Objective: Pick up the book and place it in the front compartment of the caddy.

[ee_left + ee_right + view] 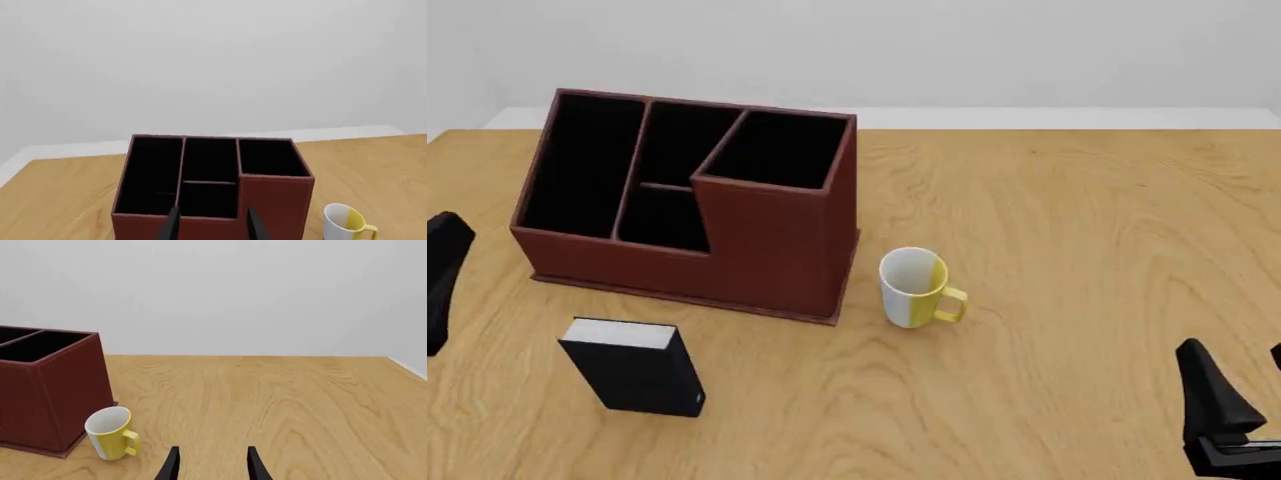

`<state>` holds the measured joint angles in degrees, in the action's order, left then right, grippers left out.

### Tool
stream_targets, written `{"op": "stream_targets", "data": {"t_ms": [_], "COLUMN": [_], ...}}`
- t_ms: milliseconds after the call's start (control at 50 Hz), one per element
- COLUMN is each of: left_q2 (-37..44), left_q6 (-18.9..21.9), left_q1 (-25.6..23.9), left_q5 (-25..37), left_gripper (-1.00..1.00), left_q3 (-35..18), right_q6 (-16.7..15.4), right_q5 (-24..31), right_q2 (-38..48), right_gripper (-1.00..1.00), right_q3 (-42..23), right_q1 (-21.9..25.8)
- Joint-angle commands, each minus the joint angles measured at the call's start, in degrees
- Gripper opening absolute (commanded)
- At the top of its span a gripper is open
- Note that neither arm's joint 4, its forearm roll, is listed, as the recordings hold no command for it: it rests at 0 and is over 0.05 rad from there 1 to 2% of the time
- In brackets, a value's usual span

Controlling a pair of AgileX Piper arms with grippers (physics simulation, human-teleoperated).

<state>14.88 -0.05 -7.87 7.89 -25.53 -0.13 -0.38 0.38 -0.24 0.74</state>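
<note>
Book stands untouched in front of the caddy; both tools wait with fingers spread and empty.

The left tool [210, 225] is the nearer one to the book [634, 367], which stands upright on the worktop [1068, 220], just in front of the caddy [767, 245] and apart from it. I think this tool should come down over the top edge, pinch across the thin covers, lift straight up, and then lower the book into the low front compartment without touching the stepped wall. The mug [913, 287] stands right of the caddy, out of the way. The right tool [210, 462] is far from everything. In the front view both arms are cut off at the picture edges, and neither wrist view shows the book.
</note>
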Motion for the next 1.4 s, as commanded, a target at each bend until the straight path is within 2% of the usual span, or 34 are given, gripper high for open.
{"op": "stream_targets", "data": {"t_ms": [20, 120, 140, 200, 220, 240, 260, 280, 300, 320, 340, 380, 440, 460, 520, 560, 580, 660, 700, 780, 860, 900, 980, 1040, 1120, 1160, 1220, 1260, 1320, 1400], "left_q2": [12.03, 16.34, 17.79, 20.63, 21.18, 21.55, 22.83, 22.48, 24.69, 24.71, 26.18, 28.53, 29.69, 30.40, 31.94, 33.58, 34.11, 37.57, 39.06, 42.47, 43.96, 45.48, 46.93, 48.43, 49.00, 49.07, 49.02, 48.63, 48.52, 48.67], "left_q6": [3.29, 6.88, 9.07, 7.89, 10.26, 10.26, 11.53, 16.28, 16.41, 16.41, 20.01, 19.82, 22.89, 25.70, 28.26, 29.04, 30.88, 34.67, 34.73, 39.56, 43.06, 41.77, 45.43, 46.50, 48.45, 50.65, 59.53, 63.20, 66.49, 65.74], "left_q1": [-10.67, -14.82, -15.42, -17.93, -19.69, -19.87, -22.38, -23.13, -23.62, -23.62, -24.56, -26.17, -26.79, -25.30, -28.93, -29.02, -30.40, -30.35, -32.28, -31.24, -30.41, -30.70, -28.13, -26.47, -25.70, -23.92, -17.25, -14.92, -12.68, -13.85], "left_q5": [9.12, 15.65, 17.34, 21.92, 23.99, 24.65, 27.95, 28.54, 31.09, 31.12, 33.94, 37.78, 40.45, 40.51, 44.76, 46.91, 48.97, 53.37, 57.14, 61.87, 62.00, 62.01, 62.01, 62.01, 62.01, 62.01, 62.01, 62.01, 62.01, 62.01], "left_gripper": [1.00, 1.00, 1.00, 1.00, 1.00, 1.00, 1.00, 1.00, 1.00, 1.00, 1.00, 1.00, 1.00, 1.00, 1.00, 1.00, 1.00, 1.00, 1.00, 1.00, 1.00, 1.00, 1.00, 1.00, 1.00, 1.00, 1.00, 1.00, 1.00, 1.00], "left_q3": [-15.21, -22.43, -23.79, -27.58, -28.94, -29.43, -30.90, -31.16, -32.75, -32.79, -34.83, -37.72, -41.42, -41.99, -45.04, -46.62, -47.25, -51.72, -54.24, -57.53, -54.56, -53.56, -51.14, -51.99, -47.95, -47.24, -44.18, -43.17, -42.67, -42.39], "right_q6": [0.18, 0.42, 0.43, 0.47, 0.40, 0.33, 0.07, 0.11, -0.04, -0.04, -0.12, -0.32, -0.40, -0.44, -0.76, -0.81, -0.82, -0.88, -1.01, -1.25, -1.39, -1.49, -1.62, -1.66, -1.78, -1.72, -1.79, -1.83, -1.89, -1.89], "right_q5": [-0.08, -0.57, -0.68, -0.75, -0.81, -0.85, -1.00, -1.18, -1.55, -1.59, -1.90, -2.06, -1.95, -1.89, -2.06, -2.20, -2.27, -2.48, -2.60, -2.52, -2.34, -2.06, -1.91, -1.98, -1.67, -1.26, -0.68, -0.71, -0.42, -0.07], "right_q2": [-0.07, 0.47, 0.60, 0.70, 0.80, 0.84, 0.97, 1.18, 1.56, 1.60, 1.96, 2.14, 2.08, 2.03, 2.16, 2.34, 2.40, 2.63, 2.75, 2.65, 2.47, 2.17, 2.02, 2.07, 1.63, 1.22, 0.58, 0.63, 0.30, -0.14], "right_gripper": [1.00, 1.00, 1.00, 1.00, 1.00, 1.00, 1.00, 1.00, 1.00, 1.00, 1.00, 1.00, 1.00, 1.00, 1.00, 1.00, 1.00, 1.00, 1.00, 1.00, 1.00, 1.00, 1.00, 1.00, 1.00, 1.00, 1.00, 1.00, 1.00, 1.00], "right_q3": [-0.15, -0.24, -0.25, -0.31, -0.33, -0.32, -0.28, -0.27, -0.27, -0.27, -0.28, -0.24, -0.31, -0.30, -0.25, -0.22, -0.19, -0.19, -0.18, -0.18, -0.19, -0.21, -0.17, -0.15, -0.03, -0.03, 0.01, -0.03, 0.00, 0.07], "right_q1": [0.10, -0.09, -0.07, 0.14, 0.33, 0.39, 0.64, 0.79, 0.92, 0.92, 1.18, 1.30, 1.39, 1.47, 1.47, 1.55, 1.59, 1.75, 1.79, 1.78, 1.66, 1.59, 1.66, 1.77, 1.90, 1.93, 1.95, 1.94, 1.86, 1.78]}}
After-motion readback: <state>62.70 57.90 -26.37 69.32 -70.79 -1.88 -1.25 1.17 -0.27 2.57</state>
